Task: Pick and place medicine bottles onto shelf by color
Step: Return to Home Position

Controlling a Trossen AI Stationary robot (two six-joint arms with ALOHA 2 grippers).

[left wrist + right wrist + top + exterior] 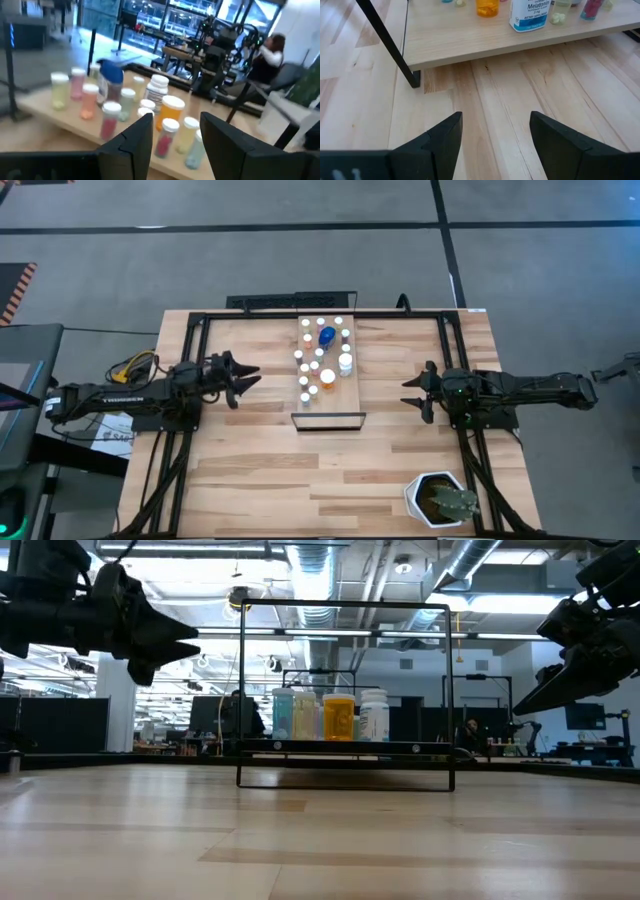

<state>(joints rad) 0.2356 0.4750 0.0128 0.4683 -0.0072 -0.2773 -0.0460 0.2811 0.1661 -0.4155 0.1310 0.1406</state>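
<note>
Standing clustered along most of the shelf [331, 405], the medicine bottles [318, 366] mostly wear white caps. Their bodies show orange, pink, yellowish and white. The bigger blue bottle [327, 336] sits among them, toward the shelf's far end. Only a short strip of the shelf, at the end nearer the plant pot [437, 498], lies bare.

A white bottle labelled Melatonin [530, 14] stands at the cluster's edge on the shelf's right-arm side. An orange bottle [487, 7] stands just beside it. In the low view the same orange bottle [338, 717] and white bottle [374, 716] stand upright at the front of the row.

The shelf is a long light-wood board carried clear of the worktop [250, 470] by a thin black frame [345, 606], which also rises above the bottles.

Off the shelf's left long side, apart from it, the left end effector [248, 383] hovers above the worktop and points toward the shelf. Its fingers [132, 142] are spread and grasp nothing.

Off the shelf's right long side, the right end effector [410, 393] hovers likewise, facing the shelf. Its fingers [440, 137] are released, with only bare planks between them.

The white hexagonal plant pot stands well beyond the shelf's bare end, on the right arm's side, near the worktop's edge.
</note>
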